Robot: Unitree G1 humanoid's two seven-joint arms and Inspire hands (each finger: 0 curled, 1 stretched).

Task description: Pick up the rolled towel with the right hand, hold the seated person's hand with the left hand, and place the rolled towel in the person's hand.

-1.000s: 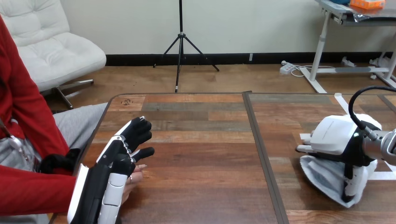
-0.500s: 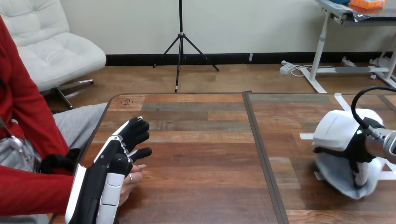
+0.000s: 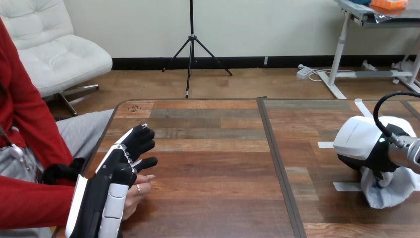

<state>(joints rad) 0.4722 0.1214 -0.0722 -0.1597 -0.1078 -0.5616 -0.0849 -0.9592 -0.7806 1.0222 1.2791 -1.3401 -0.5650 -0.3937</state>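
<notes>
Right hand [image 3: 361, 141] is seen at the right side of the wooden table [image 3: 213, 163], its fingers curled down round the rolled towel [image 3: 391, 191]. The towel is gripped from above and shows beneath the palm, beside a strip of white tape [image 3: 346, 186]; whether it is clear of the wood cannot be told. Left hand [image 3: 124, 163] is stretched out near the table's left edge, fingers straight, nothing clasped. It is held in the air above the person's hand [image 3: 134, 196], whose fingertips are seen beneath it.
</notes>
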